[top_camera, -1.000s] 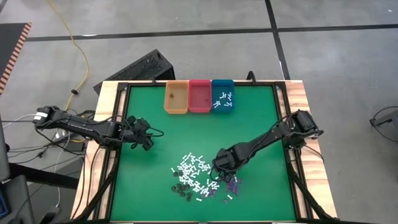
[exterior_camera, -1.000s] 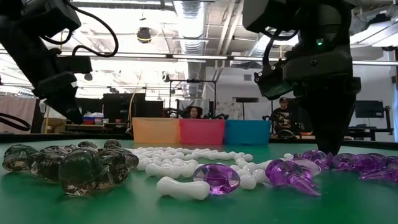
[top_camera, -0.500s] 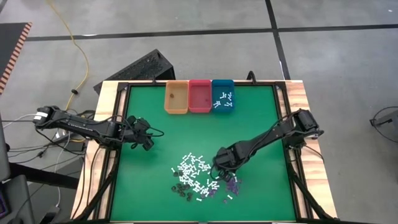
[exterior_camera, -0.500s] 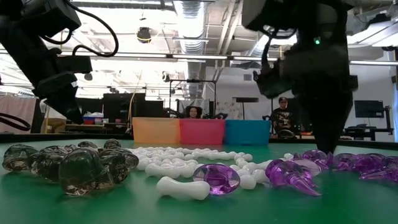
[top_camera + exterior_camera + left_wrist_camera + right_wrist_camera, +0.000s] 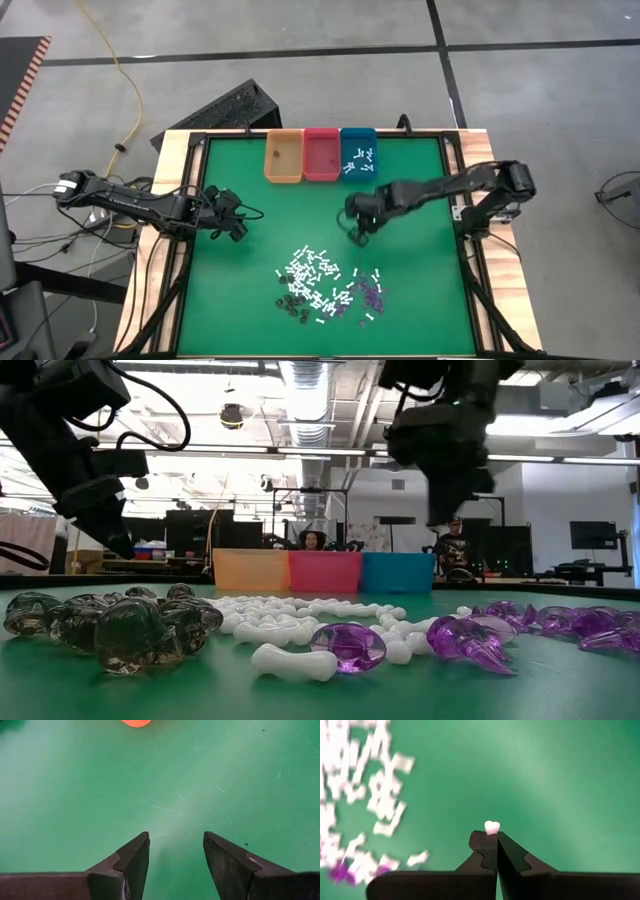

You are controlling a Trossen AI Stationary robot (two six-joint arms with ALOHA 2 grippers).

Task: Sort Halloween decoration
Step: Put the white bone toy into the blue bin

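Lifted away from the pile since a second ago, the right gripper (image 5: 360, 236) now hangs above the green table (image 5: 420, 300), between the pile of decorations (image 5: 325, 285) and the teal bin (image 5: 358, 153). Its fingers are pinched together on one white bone piece (image 5: 492, 827). Near the table's left edge, the left gripper (image 5: 238, 232) waits with fingers apart.

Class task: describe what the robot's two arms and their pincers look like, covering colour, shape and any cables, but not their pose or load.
Both arms are dark, slender and jointed. The left pincer has two black, wedge-shaped fingers with angular inner steps. The right pincer has the same black fingers, tapering to narrow tips. Black cables loop along the left arm, and the right arm ends in a bulkier dark wrist block.
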